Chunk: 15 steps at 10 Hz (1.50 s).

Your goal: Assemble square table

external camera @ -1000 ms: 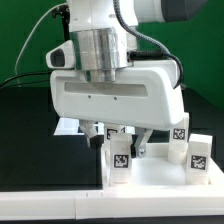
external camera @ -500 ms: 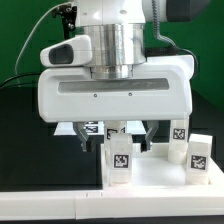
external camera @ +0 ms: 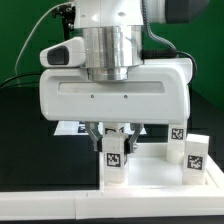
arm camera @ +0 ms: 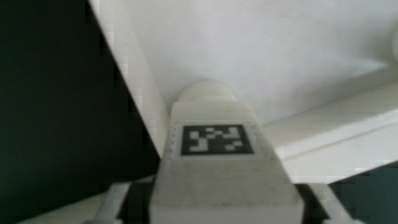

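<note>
I see the gripper (external camera: 113, 143) low over a tagged white leg (external camera: 115, 160) standing on the square tabletop (external camera: 150, 176), fingers flanking its top; can't tell if they grip it. Wrist view shows the leg (arm camera: 217, 140) centred between them. Two more legs (external camera: 196, 153) stand at exterior view's right.

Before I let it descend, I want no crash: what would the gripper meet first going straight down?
Probably the tagged leg standing right under the gripper, which also fills the lower middle of the wrist view; contact itself is unclear.
</note>
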Each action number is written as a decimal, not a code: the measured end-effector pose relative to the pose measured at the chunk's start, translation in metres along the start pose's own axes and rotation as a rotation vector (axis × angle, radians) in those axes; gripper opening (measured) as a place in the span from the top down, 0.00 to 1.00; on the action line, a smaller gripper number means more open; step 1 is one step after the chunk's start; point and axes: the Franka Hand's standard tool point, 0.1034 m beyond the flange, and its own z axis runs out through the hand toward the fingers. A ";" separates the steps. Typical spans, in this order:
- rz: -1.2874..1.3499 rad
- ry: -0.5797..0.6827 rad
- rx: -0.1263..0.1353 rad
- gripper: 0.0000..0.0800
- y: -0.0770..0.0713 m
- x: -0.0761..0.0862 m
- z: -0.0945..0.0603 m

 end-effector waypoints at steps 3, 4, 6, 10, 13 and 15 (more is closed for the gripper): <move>0.424 -0.004 -0.007 0.64 -0.007 -0.005 0.001; 0.640 -0.003 0.014 0.64 -0.007 -0.003 0.001; 1.059 -0.020 0.060 0.64 -0.006 -0.002 0.002; 1.118 -0.022 0.057 0.39 -0.007 -0.003 0.002; 0.533 0.002 0.070 0.20 -0.011 -0.002 0.001; 0.382 0.001 0.068 0.19 -0.010 -0.003 0.002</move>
